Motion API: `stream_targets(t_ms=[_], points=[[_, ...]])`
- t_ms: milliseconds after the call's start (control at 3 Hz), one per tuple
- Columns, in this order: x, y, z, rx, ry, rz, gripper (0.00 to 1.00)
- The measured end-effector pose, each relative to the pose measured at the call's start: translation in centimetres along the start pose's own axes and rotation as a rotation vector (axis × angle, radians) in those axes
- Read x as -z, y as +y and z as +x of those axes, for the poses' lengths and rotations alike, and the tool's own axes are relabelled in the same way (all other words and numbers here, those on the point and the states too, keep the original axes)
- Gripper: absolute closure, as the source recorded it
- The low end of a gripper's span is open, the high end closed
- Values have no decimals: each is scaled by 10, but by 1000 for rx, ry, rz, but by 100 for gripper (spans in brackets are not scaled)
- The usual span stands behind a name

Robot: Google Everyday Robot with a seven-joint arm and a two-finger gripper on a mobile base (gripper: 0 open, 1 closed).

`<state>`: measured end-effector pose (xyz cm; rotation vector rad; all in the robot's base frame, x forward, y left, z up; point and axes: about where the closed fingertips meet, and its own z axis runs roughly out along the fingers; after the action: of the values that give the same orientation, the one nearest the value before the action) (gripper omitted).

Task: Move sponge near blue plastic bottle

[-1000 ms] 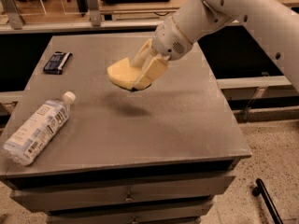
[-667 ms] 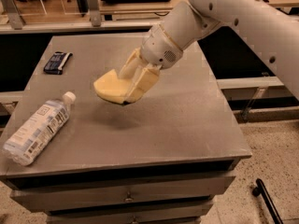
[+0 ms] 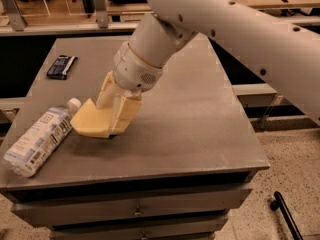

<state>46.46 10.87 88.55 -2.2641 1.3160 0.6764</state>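
Observation:
The pale yellow sponge (image 3: 92, 120) is held in my gripper (image 3: 111, 120), whose pale yellow fingers (image 3: 124, 115) are starting to open, low over the grey table (image 3: 200, 119) at its front left. The blue plastic bottle (image 3: 40, 139) lies on its side at the table's front left corner, white cap pointing toward the sponge. The sponge's left edge is right beside the cap, a small gap apart. My white arm reaches in from the upper right.
A small dark blue flat packet (image 3: 61, 66) lies at the table's back left. The table has drawers below its front edge. A railing and floor are behind; speckled floor and a black base part (image 3: 285, 214) are at the right.
My gripper has carried the sponge left and down from the table's middle to just beside the bottle's cap. The bottle and the packet have not moved.

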Motion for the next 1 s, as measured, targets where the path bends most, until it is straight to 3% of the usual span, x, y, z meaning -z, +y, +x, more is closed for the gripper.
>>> stream_targets(t_ms=[667, 1000], points=[[-34, -5, -15, 38, 69, -32, 36], [-29, -18, -9, 11, 87, 0, 4]])
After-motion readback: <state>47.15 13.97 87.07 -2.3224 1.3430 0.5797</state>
